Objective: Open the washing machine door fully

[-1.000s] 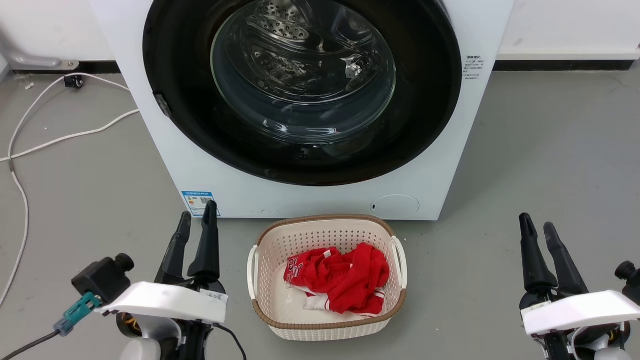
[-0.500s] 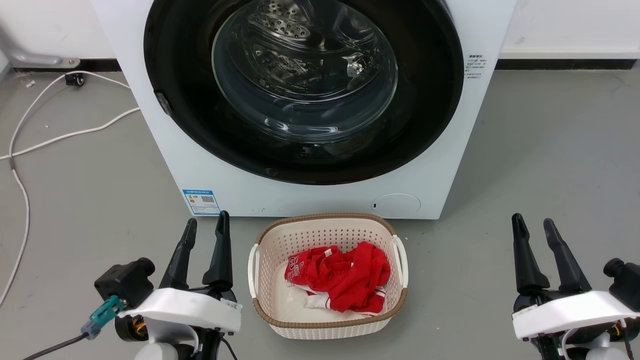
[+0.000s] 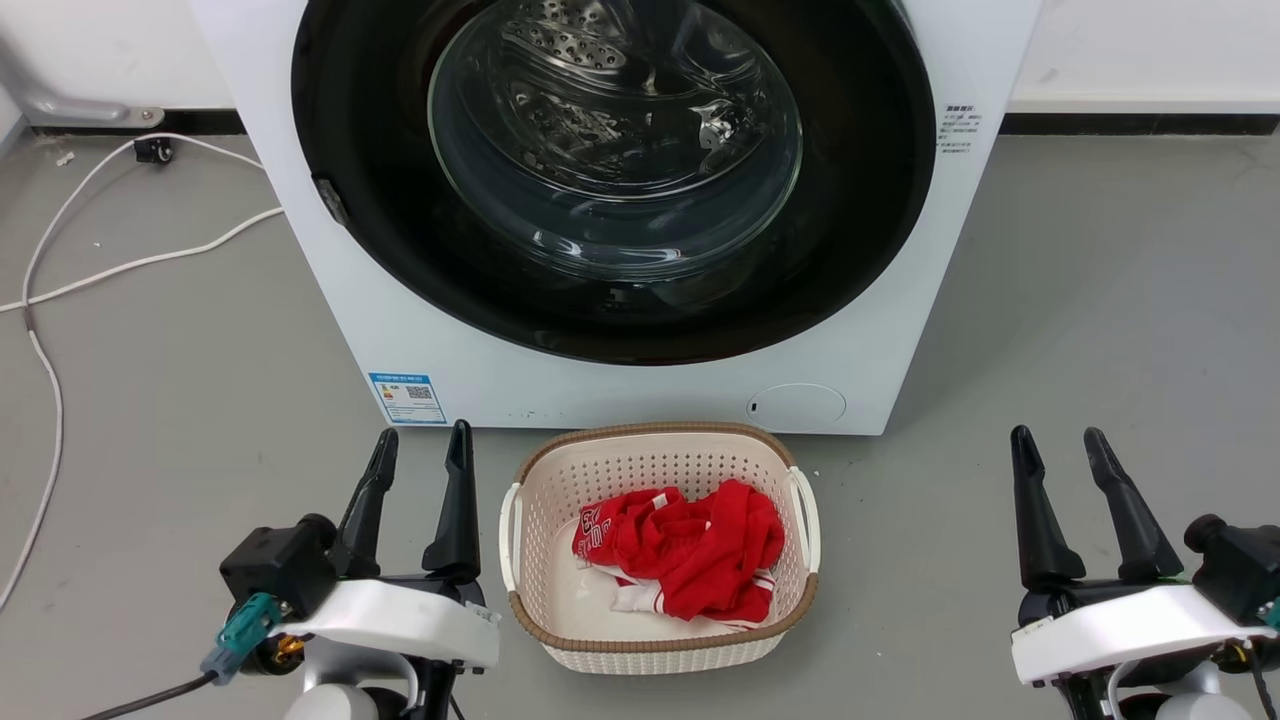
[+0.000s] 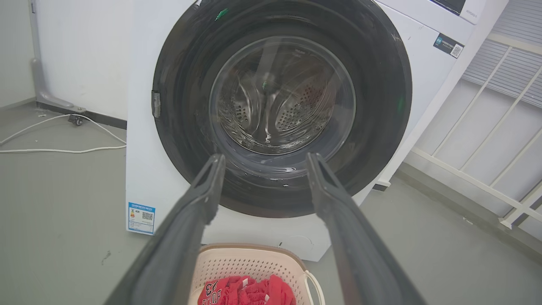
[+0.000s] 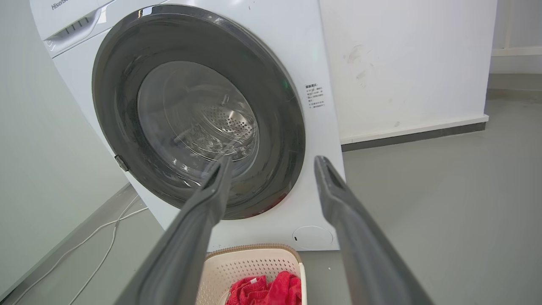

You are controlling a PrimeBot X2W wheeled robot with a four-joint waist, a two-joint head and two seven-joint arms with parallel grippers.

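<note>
Grey floor (image 3: 1100, 300) underfoot, white wall (image 3: 1150, 50) behind. Held left gripper (image 3: 424, 432) and right gripper (image 3: 1057, 435) low at either side, fingers (image 3: 458, 500) pointing forward, jaws spread wide, empty. Found washing machine door (image 3: 615, 170) closed (flush on washing machine (image 3: 400, 320)), well ahead, beyond basket (image 3: 660, 432).

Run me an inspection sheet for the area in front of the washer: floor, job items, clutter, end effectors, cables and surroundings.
Surface: grey floor, smooth.
Job's things: washing machine door closed against the washing machine; nothing touches it.
Clutter: beige basket holding red clothing stands on the floor directly before the machine.
End effectors: left end effector open, beside the basket; right end effector open, over the floor.
Cables: white cable loops across the floor, left of the machine.
Surroundings: white wall behind; white railing beside the machine.
</note>
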